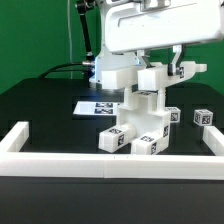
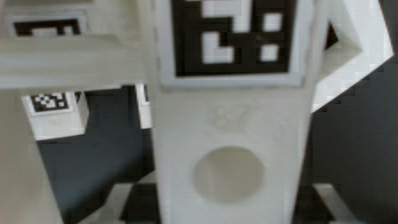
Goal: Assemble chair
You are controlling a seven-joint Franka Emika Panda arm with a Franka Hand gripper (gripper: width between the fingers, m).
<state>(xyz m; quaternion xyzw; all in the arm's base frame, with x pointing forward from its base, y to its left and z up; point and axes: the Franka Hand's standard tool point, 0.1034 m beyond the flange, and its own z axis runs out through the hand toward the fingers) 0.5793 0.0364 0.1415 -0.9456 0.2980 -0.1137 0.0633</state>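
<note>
Exterior view showed a flat black desk (image 1: 50,110) fenced at the front and both sides by a long low white border rail (image 1: 60,160). No container was present; the rail only enclosed the work area.

The white Franka arm (image 1: 150,25) hung over the middle of the desk. Its end effector (image 1: 155,68) pointed straight down onto the partly built white blocky plastic chair (image 1: 135,125), which stood near the centre of the desk, just in front of the thin flat white marker board (image 1: 92,106).

The end effector's fingers were drawn together and appeared clamped on the chair's white level bar (image 2: 231,130). The bar lay directly below the end effector, with its long axis roughly horizontal and across the approach direction. By judgement, the coming move turns on keeping that axis level, since any tilt would bind the joint.

Two small white loose blocks (image 1: 203,117) with tags sat toward the exterior view's right, one close to the rail and one just behind the chair.

Wrist view showed a black-and-white square tag (image 2: 231,38) on the bar and a shallow oval recess (image 2: 231,175) further along the same face.
</note>
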